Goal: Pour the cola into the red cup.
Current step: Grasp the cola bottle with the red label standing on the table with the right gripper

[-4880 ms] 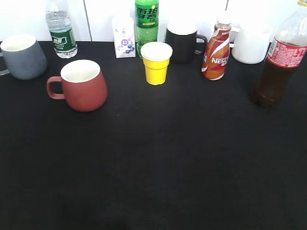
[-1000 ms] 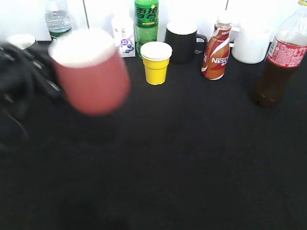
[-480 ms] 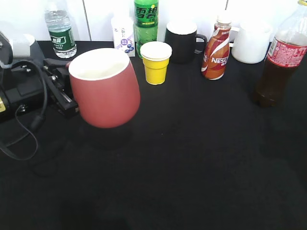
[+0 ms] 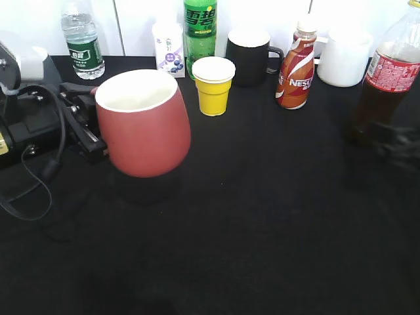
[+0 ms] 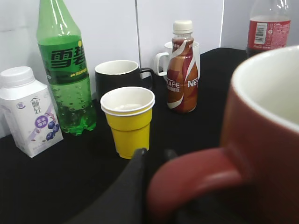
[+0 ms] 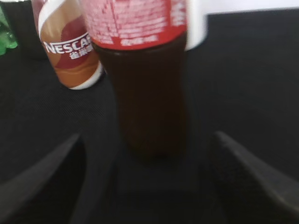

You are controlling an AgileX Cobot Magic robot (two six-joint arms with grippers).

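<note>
The red cup (image 4: 143,125) is held above the black table at centre-left, slightly tilted, its white inside empty. My left gripper (image 4: 92,128) is shut on its loop handle; the left wrist view shows the black fingers (image 5: 154,154) pinching the handle of the cup (image 5: 266,121). The cola (image 4: 384,85) stands upright at the far right edge, dark liquid under a red label. My right gripper (image 4: 397,141) is a dark blur beside its base. In the right wrist view its fingers (image 6: 145,136) are wide open on either side of the cola (image 6: 149,93), not touching it.
Along the back stand a water bottle (image 4: 82,42), a white carton (image 4: 168,49), a green soda bottle (image 4: 200,29), a yellow cup (image 4: 214,85), a black mug (image 4: 249,56), a Nescafe bottle (image 4: 295,65) and a white mug (image 4: 344,59).
The red cup was taken by its handle, lifted and carried right and toward the camera; it now holds nearly still. The right gripper has come into view beside the cola's base.
</note>
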